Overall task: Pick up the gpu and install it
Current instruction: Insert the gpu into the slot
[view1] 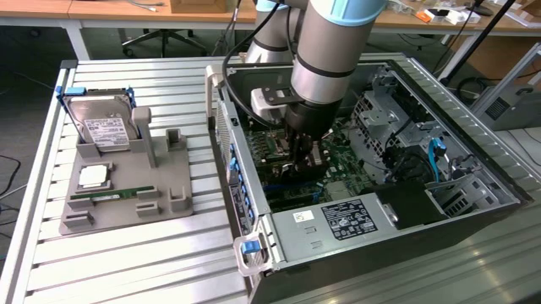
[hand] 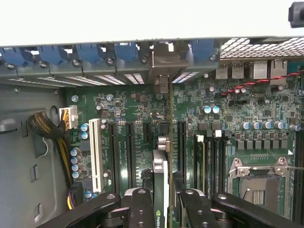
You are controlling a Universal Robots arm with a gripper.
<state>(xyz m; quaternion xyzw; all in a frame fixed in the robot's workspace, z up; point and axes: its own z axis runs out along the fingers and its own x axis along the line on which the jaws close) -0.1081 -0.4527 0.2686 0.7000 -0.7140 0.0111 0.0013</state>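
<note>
Robotics lab or workshop: open computer case (view1: 473, 209) under the gripper (view1: 306, 161), ribbed aluminium workbench (view1: 152, 266), grey parts fixture (view1: 127, 196) well beside it, desks and office chair (view1: 161, 41) beyond.

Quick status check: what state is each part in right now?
gpu: held edge-on over the motherboard slots.
gripper: shut on gpu, inside the case.
computer case: side open.
hard drive: upright in grey holder.
memory stick: flat on holder.

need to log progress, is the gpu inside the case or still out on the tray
Inside the case: the gripper holds the gpu edge-on over the motherboard slots.
</note>
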